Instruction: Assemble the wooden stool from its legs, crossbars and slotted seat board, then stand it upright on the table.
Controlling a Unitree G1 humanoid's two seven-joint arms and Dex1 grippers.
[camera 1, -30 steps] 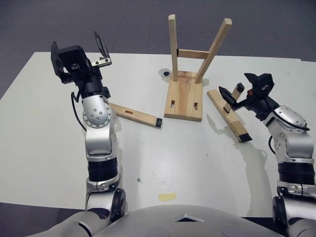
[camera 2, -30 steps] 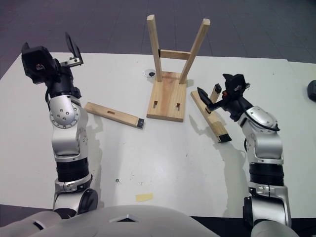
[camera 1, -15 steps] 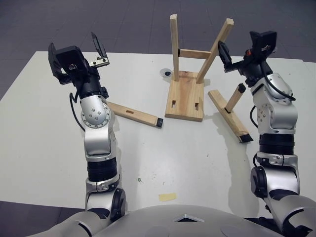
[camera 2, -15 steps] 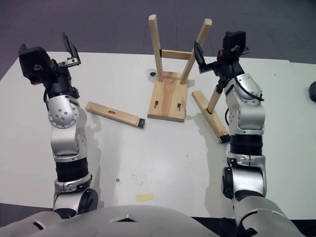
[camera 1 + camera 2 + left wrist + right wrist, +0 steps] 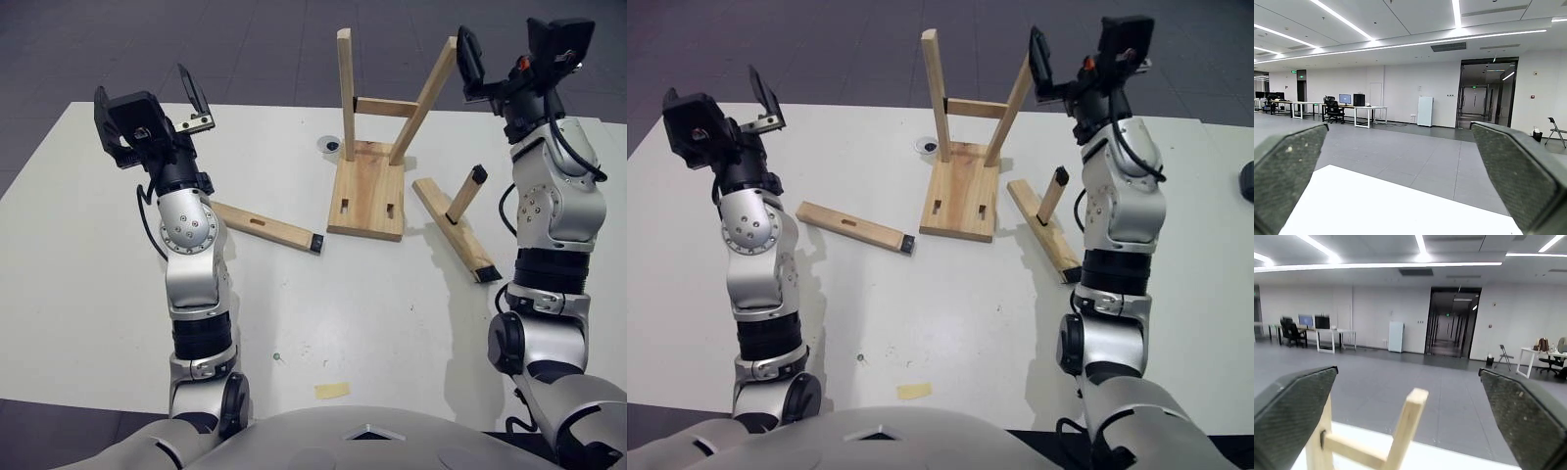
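Seat board [image 5: 365, 191]: flat at the table's [image 5: 392, 313] far centre, two upright legs [image 5: 344, 88] in its far end, joined by a crossbar [image 5: 384, 107].
Left loose leg [image 5: 265, 227]: flat, left of the board.
Right loose leg [image 5: 451, 227]: flat, right of the board, a short bar [image 5: 466, 192] standing in it.
Right gripper [image 5: 1408, 369]: raised by the right upright leg's top, spread wide, empty.
Left gripper [image 5: 1399, 126]: raised far left, spread wide, empty.
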